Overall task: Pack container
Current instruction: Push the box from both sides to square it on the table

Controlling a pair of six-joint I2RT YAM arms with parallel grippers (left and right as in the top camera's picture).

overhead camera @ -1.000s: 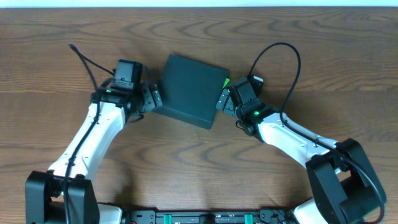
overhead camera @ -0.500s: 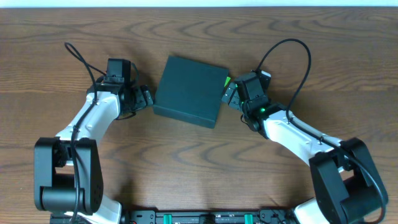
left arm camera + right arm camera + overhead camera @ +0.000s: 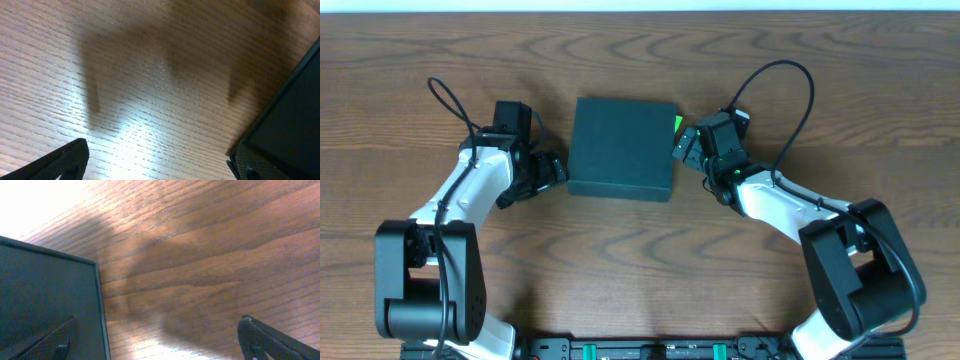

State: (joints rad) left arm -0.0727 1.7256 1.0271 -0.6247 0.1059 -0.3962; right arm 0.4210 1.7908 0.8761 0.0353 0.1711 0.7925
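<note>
The container (image 3: 622,147), a dark green-black square box with its lid shut, lies flat at the table's middle. A bright green sliver (image 3: 678,124) shows at its right edge. My left gripper (image 3: 552,170) is open and empty, just left of the box's lower left corner. In the left wrist view the fingers (image 3: 159,162) are wide apart over bare wood, with the box edge (image 3: 290,115) at the right. My right gripper (image 3: 686,146) is open and empty at the box's right edge. In the right wrist view its fingers (image 3: 157,340) span wood, and the box (image 3: 45,295) fills the left.
The wooden table (image 3: 640,260) extends on all sides of the box. Black cables loop above both wrists, the left cable (image 3: 445,100) and the right cable (image 3: 790,90). The arm bases stand at the front edge.
The box has turned from a tilted pose to square with the table edges. The left gripper has drawn back a little from its left side; the right gripper stays at its right edge.
</note>
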